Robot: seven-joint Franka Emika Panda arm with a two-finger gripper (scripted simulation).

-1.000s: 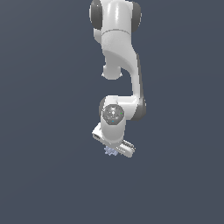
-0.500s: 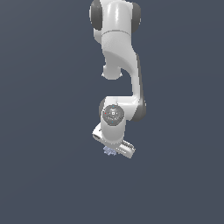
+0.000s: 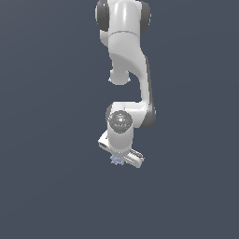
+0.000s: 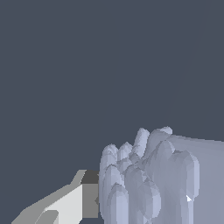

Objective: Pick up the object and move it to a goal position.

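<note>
In the exterior view there was one white robot arm [image 3: 127,60] hanging down over a flat, dark blue-grey floor [image 3: 46,140]. At the low end of the arm sat one white pincer [image 3: 122,156]. One tiny pale lavender-blue object [image 3: 116,161] peeked out from just under the pincer, touching its lower edge. Most of the object was hidden behind the pincer's white body, so only a few small spiky tips showed. The arm itself stood in the way, and the fingers could not be seen apart from the body. From this view alone it was hard to tell how wide the pincer was. The top of the arm was cut off by the edge of the picture. In the wrist view the object [image 4: 148,179] looked very big and close, right next to the pincer. It was a bunch of rounded, bumpy ridges packed together, with a smooth flat side. One finger [image 4: 72,203] of the pincer showed, white and grey with a dark pad, and that pad pressed against the side of the object. The other finger was hidden behind the object or cut off by the edge of the picture. The lower part of the object was cut off too. The pincer looked closed on the object, holding it. Behind them was only the same dark floor [image 4: 87,65].
</note>
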